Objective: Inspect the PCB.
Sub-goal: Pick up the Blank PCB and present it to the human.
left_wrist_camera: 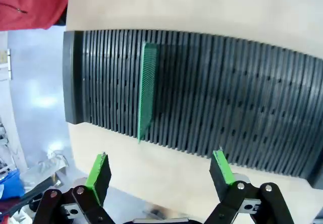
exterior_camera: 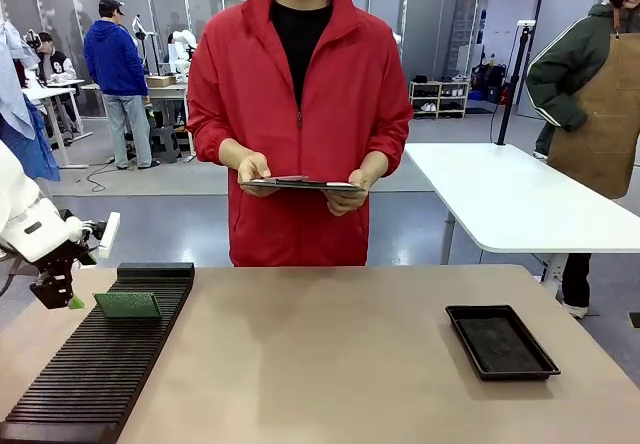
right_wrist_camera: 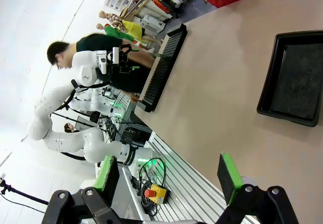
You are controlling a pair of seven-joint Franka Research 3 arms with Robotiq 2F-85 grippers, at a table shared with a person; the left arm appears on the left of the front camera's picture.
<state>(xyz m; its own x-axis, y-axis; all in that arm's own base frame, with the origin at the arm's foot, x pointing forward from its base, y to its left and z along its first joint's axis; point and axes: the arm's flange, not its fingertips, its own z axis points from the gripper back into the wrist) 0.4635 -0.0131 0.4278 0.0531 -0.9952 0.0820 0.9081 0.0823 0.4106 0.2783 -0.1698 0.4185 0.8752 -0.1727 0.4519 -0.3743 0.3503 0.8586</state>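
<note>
1. While hovering with the left gripper [exterior_camera: 64,297] off the left side of the slotted rack [exterior_camera: 100,374], note jaws spread and empty; likewise the right gripper [right_wrist_camera: 169,176], far off toward the black tray [right_wrist_camera: 295,77]
2. Find the PCB [exterior_camera: 127,305] just right of the left gripper, on edge in a slot near the rack's far end, long axis across the rack
3. Likely needs a straight reach in to straddle the thin board, with empty slots flanking both faces
</note>
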